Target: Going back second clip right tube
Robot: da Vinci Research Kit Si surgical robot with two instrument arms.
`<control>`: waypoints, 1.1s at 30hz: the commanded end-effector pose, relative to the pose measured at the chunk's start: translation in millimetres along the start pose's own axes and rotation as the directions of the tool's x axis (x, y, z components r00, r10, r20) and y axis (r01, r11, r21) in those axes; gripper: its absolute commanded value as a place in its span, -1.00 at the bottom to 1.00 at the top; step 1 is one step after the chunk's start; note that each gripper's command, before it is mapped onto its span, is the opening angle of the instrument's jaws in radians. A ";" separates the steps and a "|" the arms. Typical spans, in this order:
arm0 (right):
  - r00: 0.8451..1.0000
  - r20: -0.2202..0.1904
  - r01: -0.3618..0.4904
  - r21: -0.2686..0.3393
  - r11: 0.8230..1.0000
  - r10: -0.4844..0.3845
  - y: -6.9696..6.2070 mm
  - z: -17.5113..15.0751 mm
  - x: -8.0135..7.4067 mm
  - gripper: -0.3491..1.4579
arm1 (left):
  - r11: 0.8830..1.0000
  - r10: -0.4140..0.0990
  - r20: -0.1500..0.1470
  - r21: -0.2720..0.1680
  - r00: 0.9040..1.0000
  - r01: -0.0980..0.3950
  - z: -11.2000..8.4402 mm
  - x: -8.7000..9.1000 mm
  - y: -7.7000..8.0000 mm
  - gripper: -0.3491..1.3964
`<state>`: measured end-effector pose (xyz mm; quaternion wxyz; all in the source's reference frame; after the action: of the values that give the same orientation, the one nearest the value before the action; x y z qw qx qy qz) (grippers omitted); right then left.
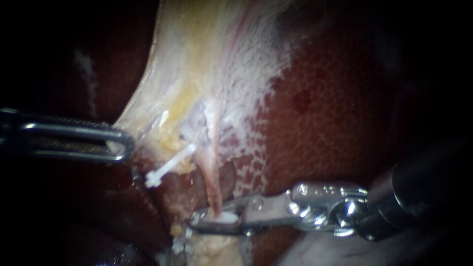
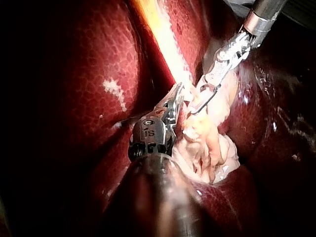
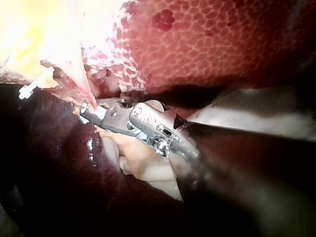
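Observation:
My right instrument comes in from the right, and its jaws stand around the lower end of the pink right tube. A gap shows between the jaws, and a white clip sits in it on the tube. In the right wrist view the same jaws meet the tube. Another white clip lies on the left tube. My left instrument has its jaws shut on the edge of the pale gallbladder tissue, and the left wrist view shows that hold.
Dark red mottled liver fills the right side behind the tubes. Yellowish fat lies above the clips. Pale tissue bulges below the right jaws. The right instrument's metal wrist lies low across the liver.

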<state>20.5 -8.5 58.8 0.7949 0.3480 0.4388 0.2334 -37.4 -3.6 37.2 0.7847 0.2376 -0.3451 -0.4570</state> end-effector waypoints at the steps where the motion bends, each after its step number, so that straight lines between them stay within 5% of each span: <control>1: 1.000 -0.007 0.000 0.003 1.000 0.000 0.0 0.0 0.0 -1.00 | 1.000 0.000 0.000 0.000 1.000 0.000 0.0 0.0 0.0 -1.00; 9: 0.993 -0.113 0.043 0.044 0.998 -0.038 0.1 0.2 0.7 -0.12 | 1.000 0.000 0.000 0.000 1.000 0.000 0.0 0.0 0.0 -1.00; 19: 0.971 -0.132 0.204 0.016 0.979 -0.200 0.4 0.7 1.1 0.04 | 1.000 0.000 0.000 0.000 1.000 0.000 -0.1 0.0 0.0 -1.00; 33: 0.953 -0.134 0.273 0.005 0.962 -0.270 1.6 -0.3 0.5 0.05 | 1.000 0.000 0.000 0.000 1.000 0.000 -0.2 0.1 0.0 -1.00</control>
<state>20.4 -7.1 59.7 0.7848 0.2764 0.5377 0.1366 -37.2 -3.7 37.2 0.7848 0.2376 -0.3451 -0.4567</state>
